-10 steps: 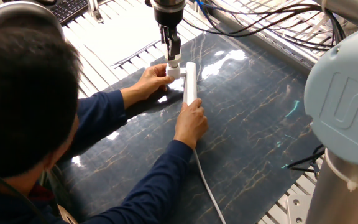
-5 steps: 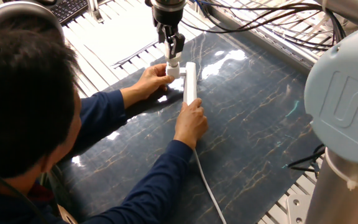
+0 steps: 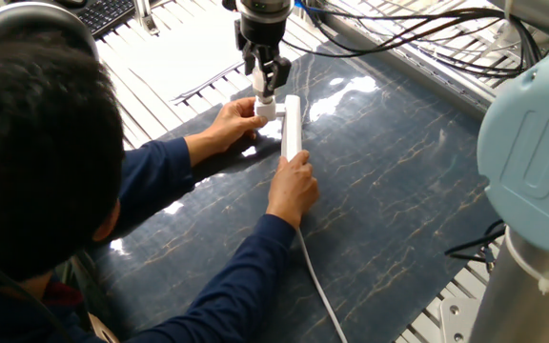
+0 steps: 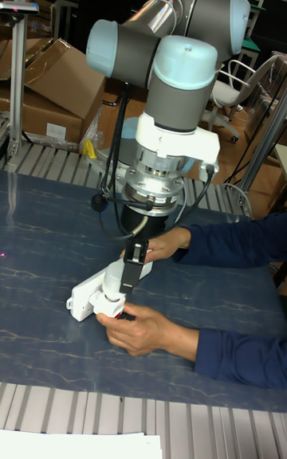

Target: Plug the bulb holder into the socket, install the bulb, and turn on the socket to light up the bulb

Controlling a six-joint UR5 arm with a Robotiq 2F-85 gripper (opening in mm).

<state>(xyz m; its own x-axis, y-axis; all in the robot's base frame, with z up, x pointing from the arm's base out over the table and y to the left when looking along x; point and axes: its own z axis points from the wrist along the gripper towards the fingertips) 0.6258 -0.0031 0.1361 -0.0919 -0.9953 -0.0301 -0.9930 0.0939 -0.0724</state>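
Pointing straight down near the worktop's far edge, the gripper (image 3: 266, 84) has its jaws slightly parted around the bulb (image 3: 265, 98), contact unclear. A person's hands (image 3: 294, 186) steady the socket (image 3: 292, 127).

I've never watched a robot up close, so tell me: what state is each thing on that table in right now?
Socket: on its narrow edge, held by a person's hands.
Bulb holder: plugged into the socket's side, upright.
Bulb: sitting on the holder, between the robot fingers, unlit.
Robot hand: directly above the bulb, fingers at its sides; grip cannot be told.
Cord: trailing off the mat's near edge.
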